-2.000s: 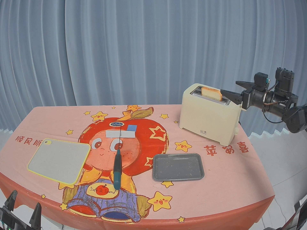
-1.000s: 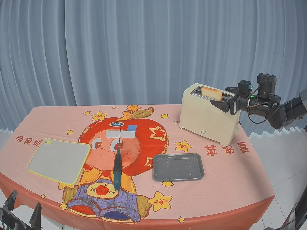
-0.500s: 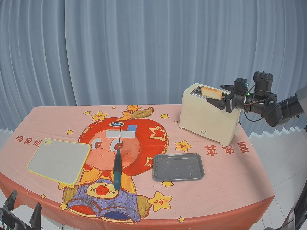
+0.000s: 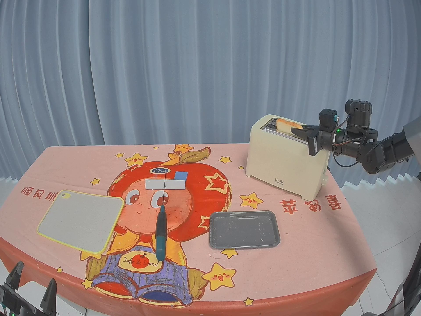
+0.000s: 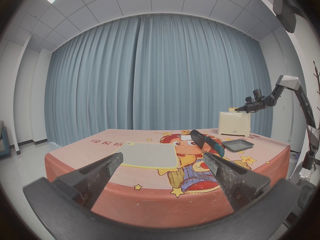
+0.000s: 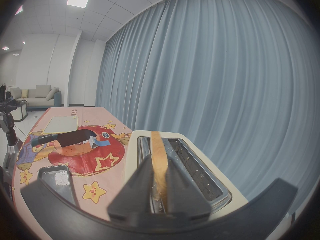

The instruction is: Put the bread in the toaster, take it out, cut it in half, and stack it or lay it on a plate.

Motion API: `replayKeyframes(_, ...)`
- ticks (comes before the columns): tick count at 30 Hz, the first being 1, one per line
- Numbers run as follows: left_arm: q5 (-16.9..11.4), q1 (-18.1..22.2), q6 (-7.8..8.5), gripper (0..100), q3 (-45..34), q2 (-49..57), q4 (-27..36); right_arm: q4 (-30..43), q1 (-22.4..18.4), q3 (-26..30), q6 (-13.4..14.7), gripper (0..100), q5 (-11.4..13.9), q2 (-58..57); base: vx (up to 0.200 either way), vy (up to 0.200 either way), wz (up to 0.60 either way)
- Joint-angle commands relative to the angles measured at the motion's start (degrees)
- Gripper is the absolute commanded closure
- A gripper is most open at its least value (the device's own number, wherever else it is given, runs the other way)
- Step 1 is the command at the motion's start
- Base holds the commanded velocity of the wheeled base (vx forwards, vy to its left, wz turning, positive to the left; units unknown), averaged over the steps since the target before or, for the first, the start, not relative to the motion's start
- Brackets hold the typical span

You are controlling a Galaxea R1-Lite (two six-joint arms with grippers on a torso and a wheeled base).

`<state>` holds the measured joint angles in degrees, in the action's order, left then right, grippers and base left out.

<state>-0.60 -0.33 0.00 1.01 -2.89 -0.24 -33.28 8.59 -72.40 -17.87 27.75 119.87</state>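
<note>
**Right wrist view: gripper pinches bread in toaster slot**

The right gripper (image 6: 160, 160) has a finger pressed on each face of the bread (image 6: 158, 150). The slice stands upright in one slot of the toaster (image 6: 206, 187), with its top edge proud of the rim. In the head view the toaster (image 4: 285, 163) sits at the table's (image 4: 307, 260) far right, and the arm is level with its top.

The hold looks narrow, taken at one end of a soft slice. A pull that is not straight up could drag the bread against the slot's wire guides and tear or wedge it. If it wedges, the light toaster may lift or skid toward the table edge close behind it. Too light a squeeze could let the slice slip back into the slot, while too hard a one would likely crush the crumb.

The left gripper (image 5: 162, 157) hangs wide open and empty, low off the table's near left corner. The board (image 4: 79, 220), the knife (image 4: 161, 233) and the plate (image 4: 244, 230) lie untouched.
</note>
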Motion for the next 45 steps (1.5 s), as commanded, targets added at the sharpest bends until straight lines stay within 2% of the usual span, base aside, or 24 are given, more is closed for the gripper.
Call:
replayKeyframes(1,0.0,0.0,0.0,0,-1.0,0.0,0.0,0.0,0.1,0.1,-0.1,100,0.0,-0.5,0.0,0.0,0.0)
replayKeyframes(16,0.0,0.0,0.0,0,-1.0,0.0,0.0,2.3,-0.3,-0.5,0.2,100,0.1,-3.9,0.0,0.0,0.0)
replayKeyframes(29,0.0,0.0,0.0,0,-1.0,0.0,0.0,3.9,-0.2,-0.4,5.7,100,-0.1,-10.5,0.0,0.0,0.0)
replayKeyframes(34,0.0,0.0,0.0,0,-1.0,0.0,0.0,5.7,0.1,-0.5,8.2,100,-4.0,-12.5,0.0,0.0,0.0)
replayKeyframes(41,0.0,0.0,0.0,0,-1.0,0.0,0.0,5.5,0.6,0.2,8.8,100,-5.6,-13.8,0.0,0.0,0.0)
replayKeyframes(45,0.0,0.0,0.0,0,-1.0,0.0,0.0,4.7,1.6,1.3,8.8,100,-10.6,-14.4,0.0,0.0,0.0)
